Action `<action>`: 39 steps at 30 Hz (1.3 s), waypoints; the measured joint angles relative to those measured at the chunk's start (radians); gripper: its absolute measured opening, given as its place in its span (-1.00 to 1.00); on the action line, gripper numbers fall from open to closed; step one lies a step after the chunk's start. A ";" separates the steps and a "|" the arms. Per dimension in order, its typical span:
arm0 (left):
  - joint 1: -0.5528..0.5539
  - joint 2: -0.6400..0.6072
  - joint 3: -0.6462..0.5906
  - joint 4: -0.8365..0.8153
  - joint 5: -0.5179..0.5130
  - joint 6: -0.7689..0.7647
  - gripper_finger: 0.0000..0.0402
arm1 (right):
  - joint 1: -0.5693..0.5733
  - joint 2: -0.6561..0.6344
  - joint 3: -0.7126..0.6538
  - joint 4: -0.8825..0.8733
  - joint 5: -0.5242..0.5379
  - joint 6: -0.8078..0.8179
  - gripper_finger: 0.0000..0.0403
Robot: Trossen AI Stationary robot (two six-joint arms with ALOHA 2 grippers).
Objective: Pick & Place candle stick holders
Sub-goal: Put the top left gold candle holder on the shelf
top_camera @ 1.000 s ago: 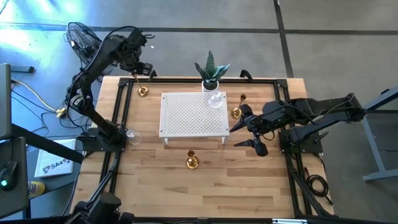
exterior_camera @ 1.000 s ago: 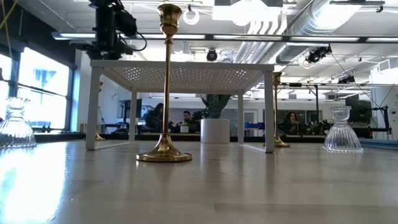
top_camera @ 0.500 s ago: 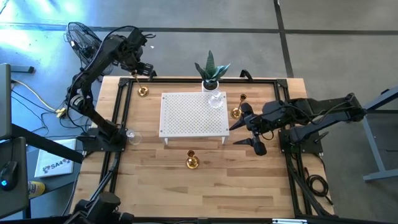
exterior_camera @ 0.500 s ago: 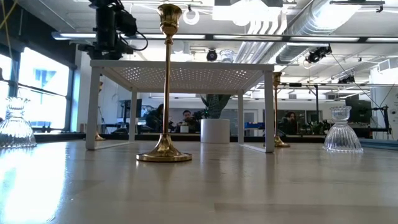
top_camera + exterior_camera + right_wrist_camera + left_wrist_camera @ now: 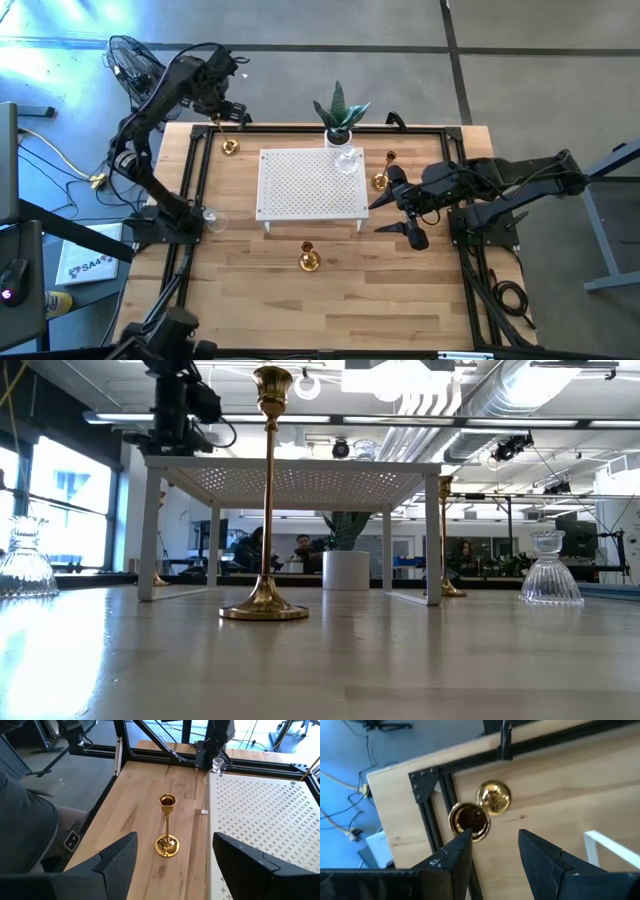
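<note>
Gold, shiny and slim-stemmed, a candle holder (image 5: 492, 798) stands on the wooden bench's (image 5: 250, 300) far left corner, below and just ahead of the left gripper's (image 5: 495, 851) parted, empty fingers.

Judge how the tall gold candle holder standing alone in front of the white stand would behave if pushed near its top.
The gold candle holder would probably tip: its stem is tall and slim over a small flared base. Its polished surface looks slippery. Once down, it would likely roll on the table.
</note>
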 joint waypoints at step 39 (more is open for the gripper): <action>-0.001 0.140 0.002 -0.065 -0.052 0.123 -0.94 | 0.000 0.005 0.000 -0.063 0.002 0.032 0.25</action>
